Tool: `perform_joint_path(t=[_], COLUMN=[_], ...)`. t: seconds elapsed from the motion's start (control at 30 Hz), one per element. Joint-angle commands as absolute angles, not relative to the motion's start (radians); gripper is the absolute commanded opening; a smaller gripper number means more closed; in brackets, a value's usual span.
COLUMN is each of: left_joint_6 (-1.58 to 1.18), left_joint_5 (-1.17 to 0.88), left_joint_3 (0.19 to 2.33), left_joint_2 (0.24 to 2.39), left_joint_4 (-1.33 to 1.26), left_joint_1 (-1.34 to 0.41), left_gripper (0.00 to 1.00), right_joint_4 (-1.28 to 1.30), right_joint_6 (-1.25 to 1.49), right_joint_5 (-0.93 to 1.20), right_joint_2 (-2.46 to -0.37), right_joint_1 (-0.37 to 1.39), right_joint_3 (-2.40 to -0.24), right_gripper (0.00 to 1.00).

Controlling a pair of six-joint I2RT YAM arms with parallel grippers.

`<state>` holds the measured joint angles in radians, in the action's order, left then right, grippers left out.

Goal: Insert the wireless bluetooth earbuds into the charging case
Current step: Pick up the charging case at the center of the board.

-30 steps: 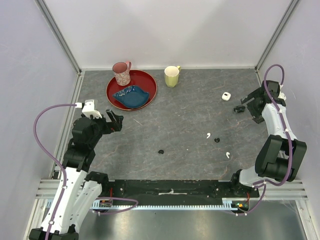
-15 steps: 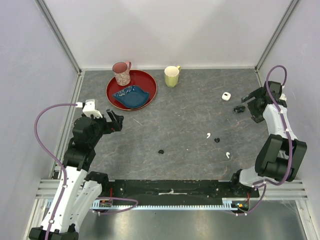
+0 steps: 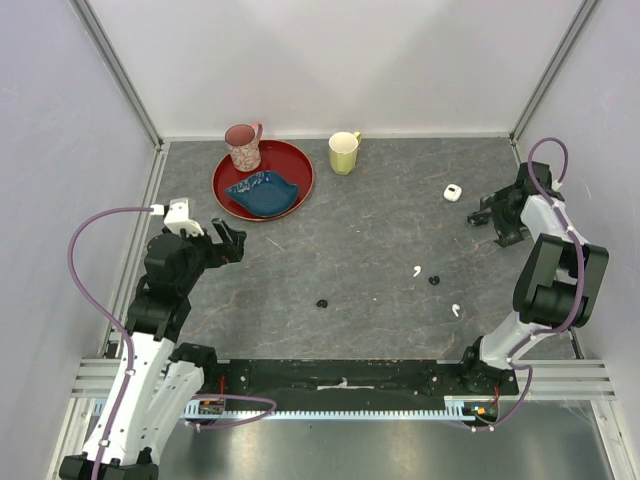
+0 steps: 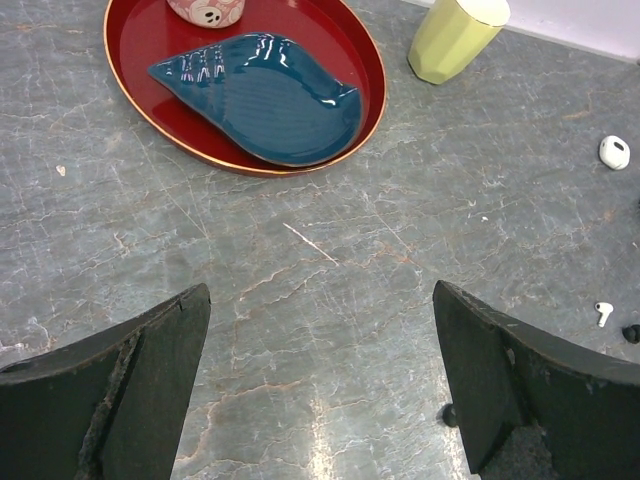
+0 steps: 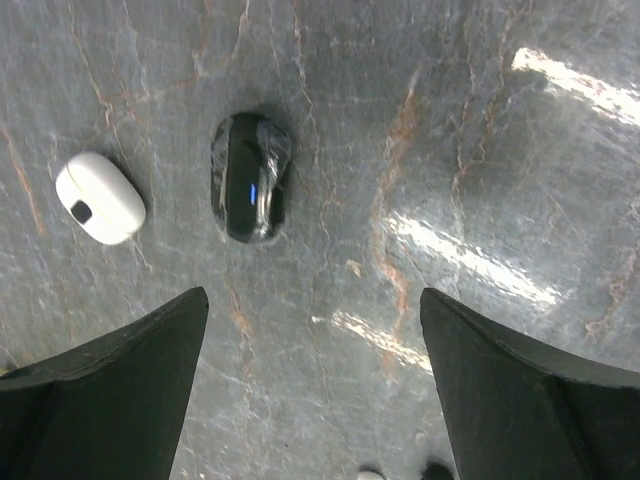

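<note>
The white charging case [image 3: 453, 191] lies shut at the right rear of the table; it also shows in the right wrist view [image 5: 100, 198], dark spot up, and in the left wrist view [image 4: 614, 152]. Two white earbuds lie apart on the table, one [image 3: 417, 270] nearer the middle, also in the left wrist view [image 4: 602, 313], and one [image 3: 456, 309] nearer the front. My right gripper [image 3: 495, 214] [image 5: 315, 400] is open and empty, just right of the case. My left gripper [image 3: 228, 243] [image 4: 320, 400] is open and empty, far left.
A glossy black oval object [image 5: 250, 175] lies beside the case. Small black bits [image 3: 434, 280] [image 3: 322, 302] lie on the table. A red tray [image 3: 300, 165] holds a blue dish [image 3: 262, 192] and a pink mug [image 3: 242, 146]. A yellow-green mug [image 3: 343, 152] stands behind.
The right arm has reached down and its wrist has swung slightly towards the back wall, the gripper staying open near the case. The left arm has not moved.
</note>
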<state>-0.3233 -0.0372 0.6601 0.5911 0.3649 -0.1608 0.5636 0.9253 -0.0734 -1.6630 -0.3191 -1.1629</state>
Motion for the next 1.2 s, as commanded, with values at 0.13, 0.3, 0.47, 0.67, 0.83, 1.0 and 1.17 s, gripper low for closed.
perform_joint_path(t=[0.13, 0.3, 0.47, 0.67, 0.83, 1.0, 1.17], left_joint_6=[-0.322, -0.324, -0.328, -0.339, -0.344, -0.344, -0.344], left_joint_5=[-0.081, -0.091, -0.106, -0.135, -0.146, -0.15, -0.149], left_joint_3=[0.689, 0.689, 0.689, 0.687, 0.686, 0.684, 0.686], left_joint_2=[0.6, 0.604, 0.611, 0.618, 0.623, 0.624, 0.623], left_joint_4=[0.344, 0.341, 0.336, 0.328, 0.325, 0.324, 0.324], left_joint_1=[-0.143, -0.133, -0.123, -0.098, -0.086, -0.081, -0.081], left_gripper=[0.98, 0.98, 0.98, 0.98, 0.98, 0.97, 0.97], right_joint_4=[0.623, 0.676, 0.68, 0.678, 0.678, 0.69, 0.696], right_joint_6=[1.017, 1.02, 1.026, 1.026, 1.023, 1.017, 1.017], right_joint_5=[-0.135, -0.156, -0.178, -0.198, -0.201, -0.218, -0.232], right_joint_2=[-1.822, -1.924, -1.962, -2.003, -2.043, -2.068, -2.079], right_joint_1=[-0.325, -0.322, -0.319, -0.31, -0.293, -0.276, -0.259], right_joint_3=[-1.368, -1.463, -1.489, -1.532, -1.568, -1.595, -1.598], right_gripper=[0.94, 0.93, 0.89, 0.84, 0.81, 0.81, 0.81])
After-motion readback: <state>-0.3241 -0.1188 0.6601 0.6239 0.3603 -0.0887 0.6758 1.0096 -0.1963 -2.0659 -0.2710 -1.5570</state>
